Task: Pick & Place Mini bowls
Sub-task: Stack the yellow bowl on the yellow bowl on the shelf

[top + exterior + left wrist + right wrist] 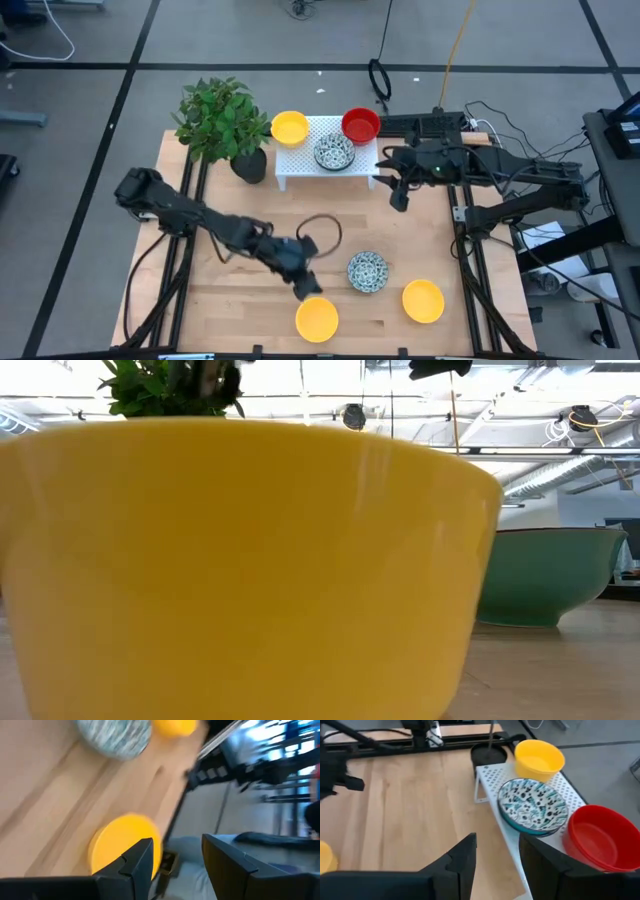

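Three mini bowls sit on the white rack [325, 160]: yellow [290, 128], red [360, 125] and speckled [334, 152]. Three more rest on the table: speckled [367, 271], yellow [423, 300], and a yellow one [317, 318] at the near edge that fills the low view [240, 560]. My left gripper [305, 285] is open just beyond the far rim of that near yellow bowl [125, 845], above it. My right gripper [397, 190] is open and hovers by the rack's right end, looking over the rack's bowls [534, 805].
A potted plant [222, 120] in a dark pot [250, 165] stands left of the rack. A dark cable loop [320, 232] sticks out from the left gripper above the table. Bare wood stretches between the rack and the near bowls. Frame rails run along the table's left and right sides.
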`<state>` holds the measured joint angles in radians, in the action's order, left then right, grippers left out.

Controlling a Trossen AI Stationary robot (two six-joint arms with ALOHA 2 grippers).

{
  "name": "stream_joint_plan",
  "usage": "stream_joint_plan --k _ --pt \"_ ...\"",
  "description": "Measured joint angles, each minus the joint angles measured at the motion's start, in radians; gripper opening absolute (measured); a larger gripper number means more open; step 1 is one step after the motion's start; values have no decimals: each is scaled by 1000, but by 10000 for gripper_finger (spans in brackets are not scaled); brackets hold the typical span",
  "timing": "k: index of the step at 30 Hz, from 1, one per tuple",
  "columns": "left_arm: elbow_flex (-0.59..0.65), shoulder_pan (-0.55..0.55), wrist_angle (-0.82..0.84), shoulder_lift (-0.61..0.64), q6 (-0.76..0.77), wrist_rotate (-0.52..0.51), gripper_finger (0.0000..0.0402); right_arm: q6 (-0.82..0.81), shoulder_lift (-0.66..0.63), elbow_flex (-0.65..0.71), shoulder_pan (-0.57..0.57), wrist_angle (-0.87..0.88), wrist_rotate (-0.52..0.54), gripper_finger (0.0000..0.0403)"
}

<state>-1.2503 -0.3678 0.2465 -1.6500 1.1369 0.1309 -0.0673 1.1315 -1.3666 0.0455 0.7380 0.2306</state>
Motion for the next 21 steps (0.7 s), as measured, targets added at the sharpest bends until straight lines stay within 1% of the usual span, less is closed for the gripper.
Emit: stream_joint_plan --k 4,8,17,21 --pt "0 -33 70 -74 61 0 170 0 0 0 -31 13 2 135" --pt "0 -55 105 -140 101 2 170 4 0 0 -48 15 2 135" --pt "1 -83 124 -245 109 1 170 1 0 0 -51 15 3 134" --pt "1 -84 122 -279 76 -2 170 0 0 0 -51 15 3 134"
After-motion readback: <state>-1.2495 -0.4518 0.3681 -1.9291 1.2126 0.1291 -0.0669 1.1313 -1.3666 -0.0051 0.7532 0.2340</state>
